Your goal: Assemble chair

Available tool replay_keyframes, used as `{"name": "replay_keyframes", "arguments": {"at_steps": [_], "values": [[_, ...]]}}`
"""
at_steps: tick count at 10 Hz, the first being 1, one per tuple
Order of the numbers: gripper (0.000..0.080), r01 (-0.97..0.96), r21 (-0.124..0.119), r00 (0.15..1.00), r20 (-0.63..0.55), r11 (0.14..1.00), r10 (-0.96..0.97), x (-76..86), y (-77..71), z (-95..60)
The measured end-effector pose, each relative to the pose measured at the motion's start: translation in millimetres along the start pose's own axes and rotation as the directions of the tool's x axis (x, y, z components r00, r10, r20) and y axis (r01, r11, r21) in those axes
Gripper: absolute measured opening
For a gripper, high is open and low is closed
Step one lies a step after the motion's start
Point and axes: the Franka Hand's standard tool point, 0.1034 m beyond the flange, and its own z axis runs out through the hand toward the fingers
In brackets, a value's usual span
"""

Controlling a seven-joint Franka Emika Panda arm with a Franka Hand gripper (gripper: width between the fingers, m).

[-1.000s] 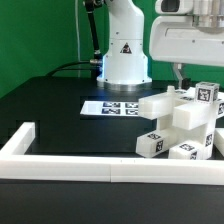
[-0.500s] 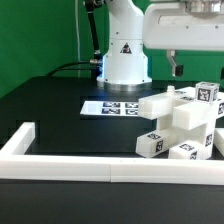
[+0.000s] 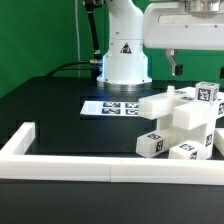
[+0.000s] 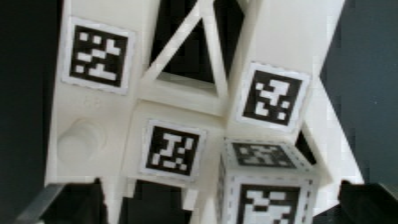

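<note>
While the gripper (image 3: 177, 66) hangs above the chair (image 3: 183, 125) with its fingers spread wide and nothing between them, we see the blocky white pieces joined on the black table (image 3: 50, 105) at the exterior view's right. They sit just behind the white border rail (image 3: 90, 165), near the marker board (image 3: 108, 106).

No words or numbers were legible; a black triangular warning sign (image 3: 124, 49) stood on the white robot base (image 3: 123, 60) (its symbol too small).

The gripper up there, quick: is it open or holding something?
Gripper: open, jaws wide and holding nothing, above the chair.
</note>
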Motion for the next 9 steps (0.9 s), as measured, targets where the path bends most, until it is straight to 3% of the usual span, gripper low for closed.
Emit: {"name": "replay_keyframes", "arguments": {"at_steps": [2,6,9], "values": [[0.0649,0.046,0.011,0.999,0.004,0.999,-0.046,-16.1,9.7,-5.4],[0.0649,0.059,0.012,0.998,-0.001,0.998,-0.059,-16.0,10.3,-3.1],[0.0649,0.169,0.034,0.985,-0.033,0.985,-0.168,-45.7,26.9,-8.3]]}}
